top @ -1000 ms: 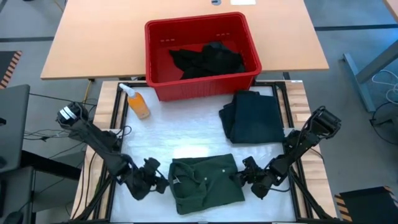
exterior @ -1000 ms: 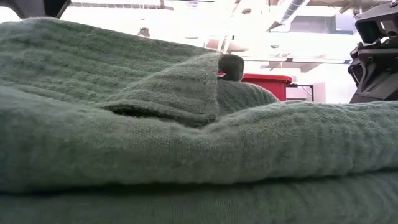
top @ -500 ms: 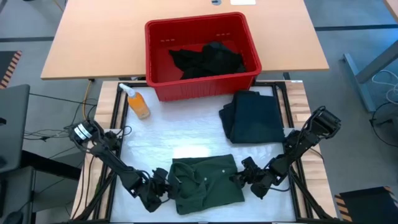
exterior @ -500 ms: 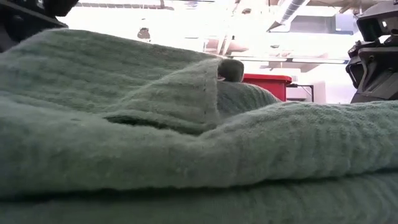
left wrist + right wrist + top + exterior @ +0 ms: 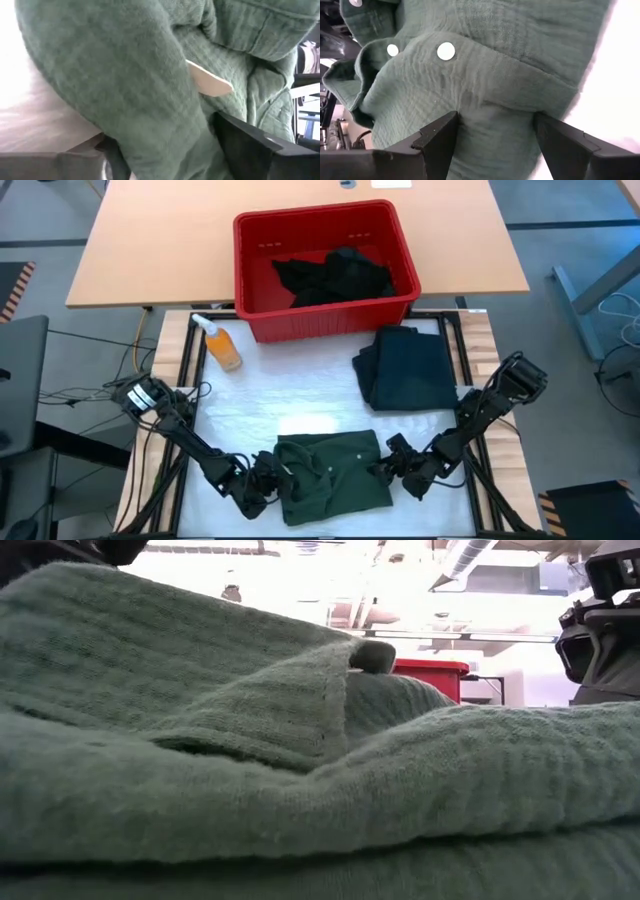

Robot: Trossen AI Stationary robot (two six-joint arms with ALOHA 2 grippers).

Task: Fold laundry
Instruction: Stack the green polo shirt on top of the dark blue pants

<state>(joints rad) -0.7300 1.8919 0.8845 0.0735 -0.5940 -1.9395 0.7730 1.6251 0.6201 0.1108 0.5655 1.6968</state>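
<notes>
A dark green button shirt (image 5: 330, 475) lies folded on the white mat near the table's front edge; it fills the low view (image 5: 300, 790). My left gripper (image 5: 268, 480) (image 5: 167, 135) stands open at the shirt's left edge, and that thick fold fills the gap between its fingers. My right gripper (image 5: 392, 465) (image 5: 495, 120) stands open at the shirt's right edge, with the buttoned fold between its fingers. A second dark garment (image 5: 410, 368) lies folded at the right. Black laundry (image 5: 335, 275) lies in the red bin (image 5: 250, 240). My left gripper straddles the shirt's left folded edge (image 5: 165, 115) with open fingers, slanting down from the table's left. The cloth bulges over both fingers (image 5: 245, 142). The shirt lies on the mat. My right gripper straddles the shirt's right folded edge (image 5: 495, 100) with open fingers (image 5: 440, 137), slanting down from the table's right. The cloth lies against both fingers and rests on the mat.
An orange spray bottle (image 5: 222, 345) lies at the mat's far left corner. The red bin stands at the far edge, and the folded dark garment takes up the right side. Bare white mat (image 5: 290, 395) lies between the bottle and the green shirt.
My left gripper has come down toward the table and moved in to the green shirt's left edge, from a little to the left of it. My right gripper has stayed at the shirt's right edge. The shirt lies where it was.
</notes>
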